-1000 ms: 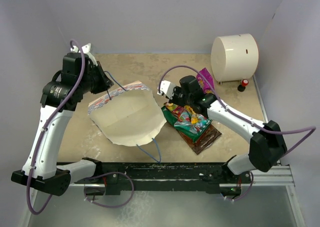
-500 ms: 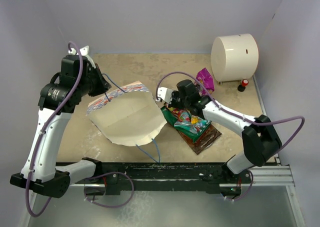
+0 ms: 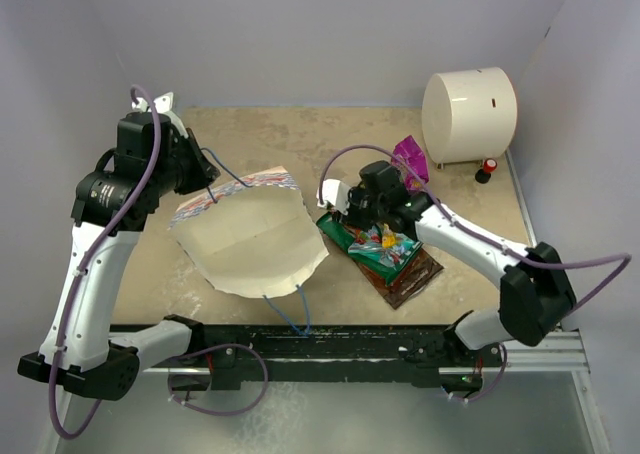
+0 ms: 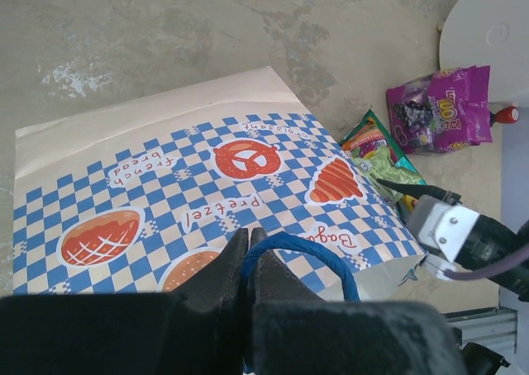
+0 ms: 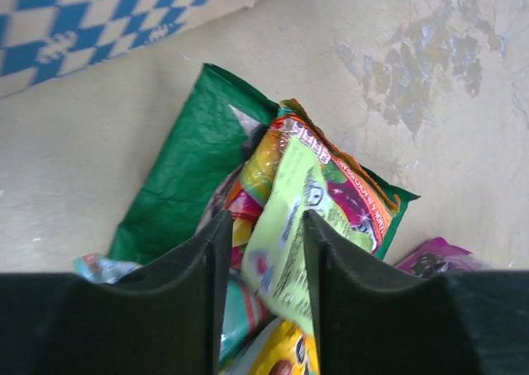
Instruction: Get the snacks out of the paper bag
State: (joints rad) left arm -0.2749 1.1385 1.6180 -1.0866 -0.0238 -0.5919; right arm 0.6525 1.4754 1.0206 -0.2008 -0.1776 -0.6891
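The paper bag [image 3: 255, 244] lies tilted with its open mouth up; the left wrist view shows its blue-white checkered side [image 4: 207, 185]. My left gripper [image 3: 205, 181] [image 4: 246, 239] is shut on the bag's blue cord handle [image 4: 307, 247] and holds that end up. The snacks [image 3: 388, 251] lie in a pile on the table right of the bag. My right gripper [image 3: 345, 209] [image 5: 264, 234] is open just over the pile, with a light-green packet [image 5: 289, 218] between its fingers and a green packet [image 5: 182, 177] below. A magenta pouch [image 3: 410, 159] lies apart behind.
A large cream cylinder [image 3: 470, 114] stands at the back right with a small red-capped item [image 3: 487, 167] beside it. The bag's second blue handle [image 3: 297, 309] hangs toward the near edge. Grey walls close in the table on three sides.
My left gripper has drawn the bag a little to the left, away from the snack pile. My right gripper has shifted over the left end of the pile.
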